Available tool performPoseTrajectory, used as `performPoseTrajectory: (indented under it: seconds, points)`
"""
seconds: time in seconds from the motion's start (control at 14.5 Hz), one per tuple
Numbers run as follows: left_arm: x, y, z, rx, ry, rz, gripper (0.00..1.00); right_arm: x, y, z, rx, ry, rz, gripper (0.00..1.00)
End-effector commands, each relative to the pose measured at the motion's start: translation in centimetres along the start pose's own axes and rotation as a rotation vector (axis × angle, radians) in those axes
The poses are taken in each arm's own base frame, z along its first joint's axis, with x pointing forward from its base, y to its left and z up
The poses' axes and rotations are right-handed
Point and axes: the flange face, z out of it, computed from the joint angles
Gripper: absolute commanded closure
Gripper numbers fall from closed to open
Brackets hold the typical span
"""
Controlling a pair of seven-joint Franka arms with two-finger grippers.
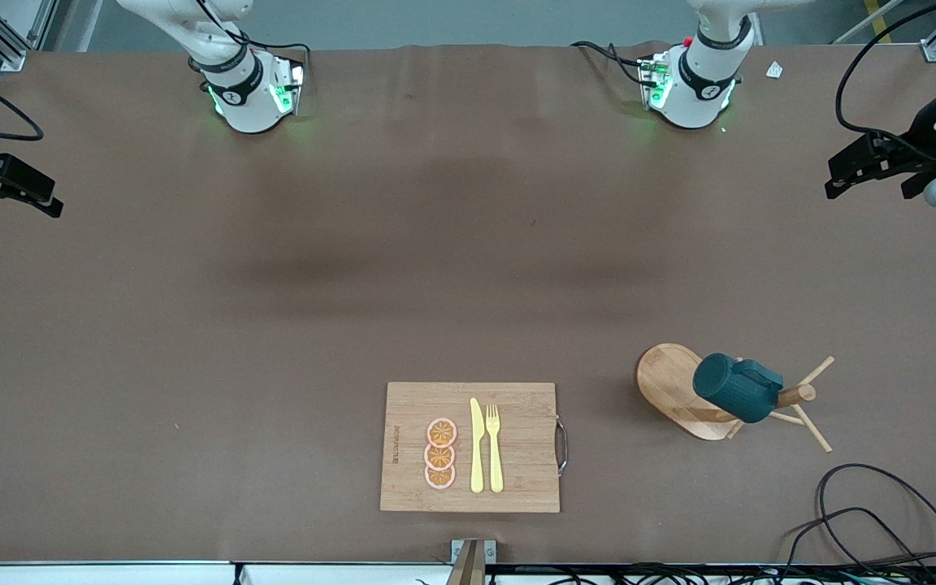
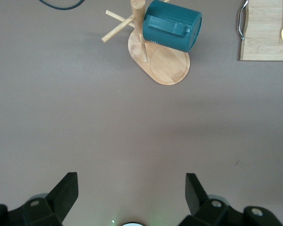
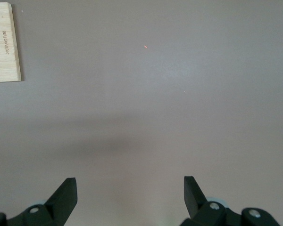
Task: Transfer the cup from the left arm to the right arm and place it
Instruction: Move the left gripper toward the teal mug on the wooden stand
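The cup (image 1: 736, 387), dark teal with a side handle, hangs tilted on a peg of a wooden mug rack (image 1: 667, 382) toward the left arm's end of the table, near the front camera. In the left wrist view the cup (image 2: 172, 26) and the rack (image 2: 167, 66) lie well away from my left gripper (image 2: 131, 175). That gripper is open and holds nothing, high over bare table by its base. My right gripper (image 3: 130, 179) is also open and holds nothing, over bare table. Both grippers show in the front view.
A bamboo cutting board (image 1: 517, 479) with a metal handle lies near the front edge, carrying a yellow knife (image 1: 476, 447), a yellow fork (image 1: 494, 447) and three orange slices (image 1: 440, 453). Black cables (image 1: 866, 512) loop beside the rack. My dark grippers hang over both table ends.
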Motion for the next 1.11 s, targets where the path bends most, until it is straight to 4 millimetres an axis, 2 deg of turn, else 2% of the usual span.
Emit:
performPoseTrajectory:
  seconds: [0.0,0.21,0.35,0.48,0.83,1.04]
  points:
    - [-0.4,-0.1,-0.1,0.016,0.001,-0.002,0.00,-0.5,0.3,-0.5,-0.012,0.009,-0.009,0.00]
    - [1.0,-0.8,-0.4,0.007,0.012,0.000,0.00,-0.5,0.4,-0.5,-0.012,0.008,-0.007,0.00]
    - [1.9,-1.2,0.4,-0.008,-0.001,-0.016,0.00,-0.5,0.4,-0.5,-0.012,0.008,-0.006,0.00]
    - [2.7,-0.5,1.4,-0.009,-0.009,-0.024,0.00,-0.5,0.4,-0.5,-0.012,0.008,-0.007,0.00]
    - [7.0,-0.9,3.8,-0.098,0.037,-0.315,0.00,-0.5,0.3,-0.5,-0.010,0.008,-0.006,0.00]
    - [9.9,-1.3,6.1,-0.178,0.084,-0.498,0.00,-0.5,0.3,-0.5,-0.010,0.008,-0.006,0.00]
